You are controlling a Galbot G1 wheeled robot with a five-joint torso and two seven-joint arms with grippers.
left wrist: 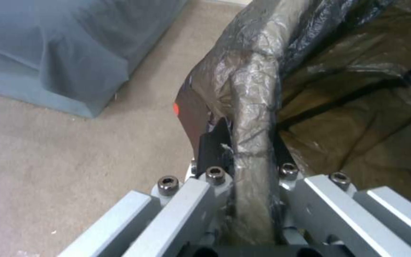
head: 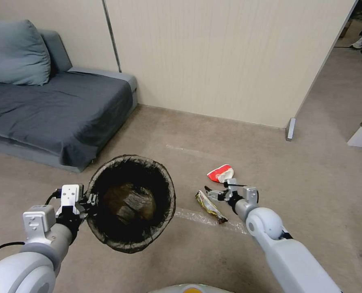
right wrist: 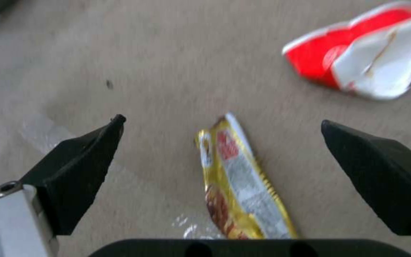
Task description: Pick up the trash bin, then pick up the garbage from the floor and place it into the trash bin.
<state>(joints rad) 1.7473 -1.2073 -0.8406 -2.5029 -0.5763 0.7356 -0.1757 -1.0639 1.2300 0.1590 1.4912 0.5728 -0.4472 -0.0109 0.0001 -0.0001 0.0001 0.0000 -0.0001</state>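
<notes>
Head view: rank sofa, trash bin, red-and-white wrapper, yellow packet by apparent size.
1. Sofa
2. Trash bin, nearer the camera, held at its rim by the left gripper
3-4. Red-and-white wrapper and yellow packet: look alike, not ranked.

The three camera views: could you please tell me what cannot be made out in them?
- Round bag-lined trash bin: its dark brown outer wall, hidden in head view by the dark liner.
- Brownish lump inside the bin: too dark to identify.
- Yellow snack packet: print blurred in right wrist view, lower end hidden by the open right gripper.

Yellow snack packet [right wrist: 243, 185]: printing in red and white, too blurred to read.
Red-and-white wrapper [right wrist: 362, 64]: no legible lettering.
</notes>
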